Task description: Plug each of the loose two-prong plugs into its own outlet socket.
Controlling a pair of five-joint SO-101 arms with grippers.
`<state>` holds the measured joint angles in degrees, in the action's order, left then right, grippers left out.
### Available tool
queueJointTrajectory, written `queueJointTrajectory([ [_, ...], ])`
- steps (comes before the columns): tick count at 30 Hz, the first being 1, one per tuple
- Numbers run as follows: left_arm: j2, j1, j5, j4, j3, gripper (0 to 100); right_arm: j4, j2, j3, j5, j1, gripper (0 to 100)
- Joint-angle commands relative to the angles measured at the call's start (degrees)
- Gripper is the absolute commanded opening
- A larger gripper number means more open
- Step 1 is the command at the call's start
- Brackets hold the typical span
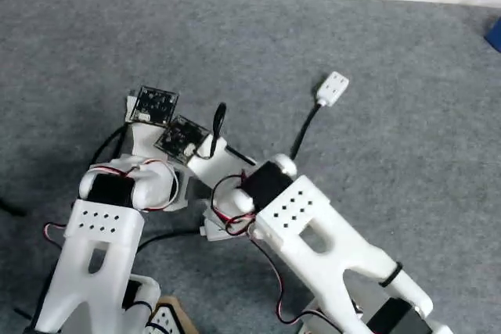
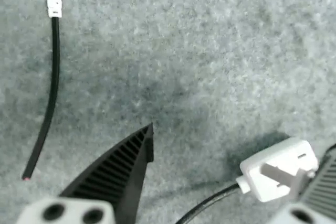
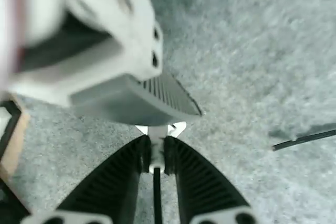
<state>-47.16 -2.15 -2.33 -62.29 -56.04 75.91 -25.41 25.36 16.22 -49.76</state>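
So the right gripper point(image 3: 156, 146) is clamped on the white two-prong plug point(image 2: 278, 170) by its neck, and the left gripper point(image 2: 239, 142) is spread open just beside the plug. The socket point(image 1: 333, 88) lies loose well beyond the plug, so it'll probably skid when pushed.

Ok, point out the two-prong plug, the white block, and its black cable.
two-prong plug point(image 2: 269, 164), left wrist view, white body.
white block point(image 1: 333, 87), high view, top face.
black cable point(image 1: 305, 131), high view, mid-length.
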Motion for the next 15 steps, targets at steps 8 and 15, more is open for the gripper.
queueJointTrajectory([
  [8, -0.2, -0.4, -0.5, 1.9, 0.4, 45, 8.6, -2.0, -10.9, 0.1, 3.3, 0.8],
  [15, -0.2, 9.0, 2.5, 5.1, 0.3, 45, 17.5, 6.6, -11.0, 2.5, 4.6, 0.8],
])
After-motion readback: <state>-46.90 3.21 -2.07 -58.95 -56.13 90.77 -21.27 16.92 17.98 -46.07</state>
